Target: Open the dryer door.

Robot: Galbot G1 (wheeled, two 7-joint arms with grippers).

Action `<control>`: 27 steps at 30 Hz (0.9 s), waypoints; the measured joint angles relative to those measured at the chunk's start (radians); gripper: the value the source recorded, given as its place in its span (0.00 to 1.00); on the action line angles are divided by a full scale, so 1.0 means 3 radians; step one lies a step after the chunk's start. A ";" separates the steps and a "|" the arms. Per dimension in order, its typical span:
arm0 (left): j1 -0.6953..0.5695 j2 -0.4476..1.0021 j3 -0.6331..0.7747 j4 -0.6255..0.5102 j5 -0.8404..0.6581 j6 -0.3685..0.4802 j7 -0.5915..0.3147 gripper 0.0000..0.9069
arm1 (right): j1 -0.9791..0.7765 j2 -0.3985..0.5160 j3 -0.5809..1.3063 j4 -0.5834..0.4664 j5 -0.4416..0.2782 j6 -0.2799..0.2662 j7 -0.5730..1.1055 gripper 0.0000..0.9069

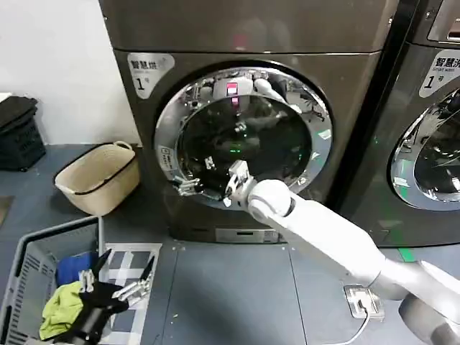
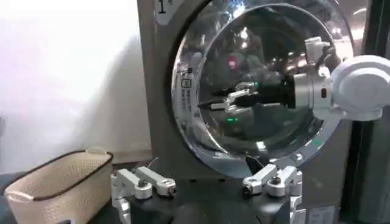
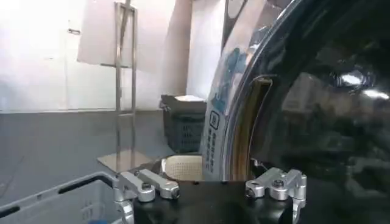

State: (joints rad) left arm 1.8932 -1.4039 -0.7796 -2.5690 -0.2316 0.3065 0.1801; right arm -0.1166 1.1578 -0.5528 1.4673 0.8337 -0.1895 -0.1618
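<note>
Dryer door point(image 1: 244, 136) beside badge point(image 1: 149, 72) "1"

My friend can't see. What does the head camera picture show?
The right claw reaches to the left edge of the dryer door, a shiny ring around dark glass. The left claw hangs open over a grey laundry basket.

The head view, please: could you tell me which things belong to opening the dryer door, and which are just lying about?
Belonging to the job:
- dryer door
- dryer
- right gripper, open at the door's left rim

Just lying about:
- beige basket
- grey crate with clothes
- neighbouring machine
- left gripper, open, idle above the crate
</note>
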 joint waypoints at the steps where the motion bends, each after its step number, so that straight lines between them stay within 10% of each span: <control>1: 0.0001 0.0000 0.0000 0.0000 0.0000 0.0000 0.0000 1.00 | 0.0007 0.0013 -0.0004 -0.0022 -0.0003 0.0003 -0.0004 1.00; 27: -0.0005 0.0001 0.0000 0.0000 -0.0009 0.0003 0.0003 1.00 | 0.0149 0.0409 -0.0087 -0.0603 -0.0101 0.0101 -0.0243 1.00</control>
State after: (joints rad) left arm 1.8919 -1.4036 -0.7797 -2.5690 -0.2342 0.3074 0.1809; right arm -0.0720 1.2806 -0.5790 1.2864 0.8034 -0.1592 -0.2346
